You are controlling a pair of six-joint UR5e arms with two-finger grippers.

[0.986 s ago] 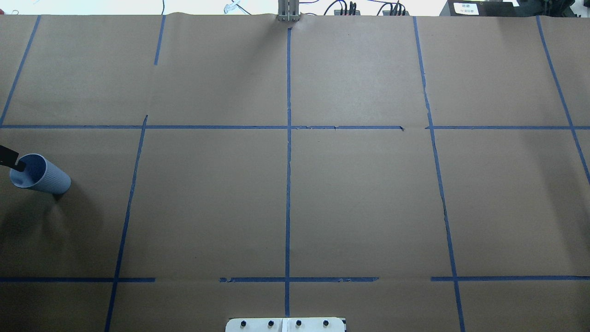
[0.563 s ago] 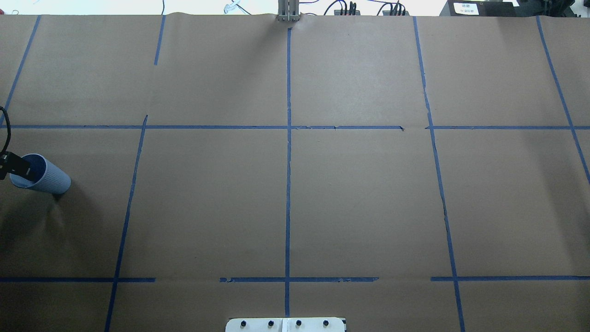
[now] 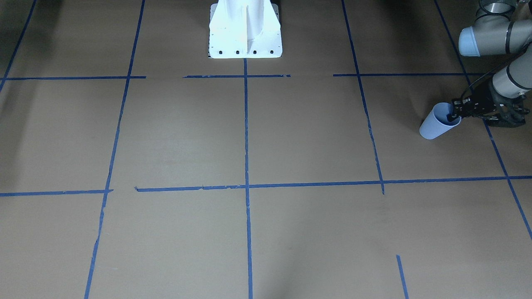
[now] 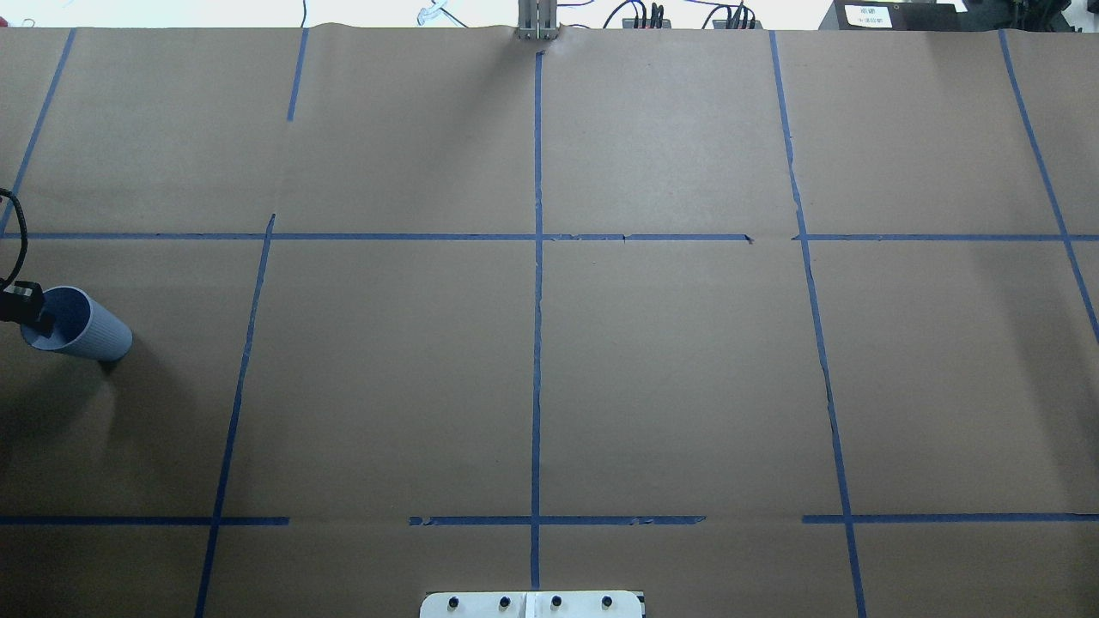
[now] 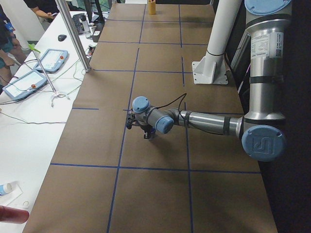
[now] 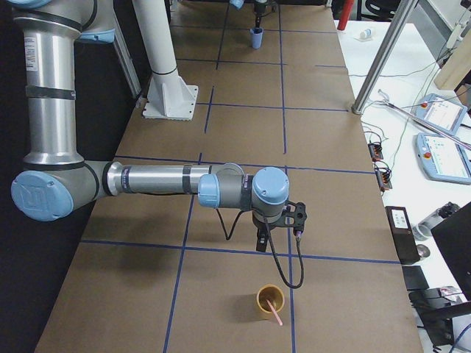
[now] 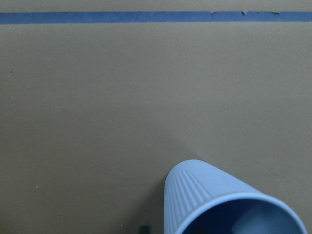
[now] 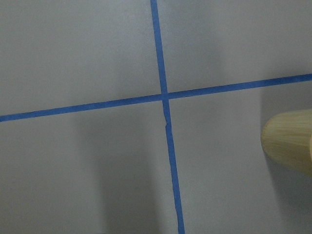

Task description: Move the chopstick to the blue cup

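Honestly, the chopstick is leaning in the tan cup, right gripper hovering near it, left gripper crowding the rim of the blue cup. I can't tell either grip. I'd be pinching the stick high.

Left gripper above cup; chopstick in other cup

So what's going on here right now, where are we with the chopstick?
The pink chopstick stands in the yellow cup at the robot's right end of the table, not yet picked up. The right gripper hangs near that cup, apart from it. At the other end, the left gripper is at the rim of the upright blue cup; no chopstick shows in it. I cannot tell whether either gripper is open.
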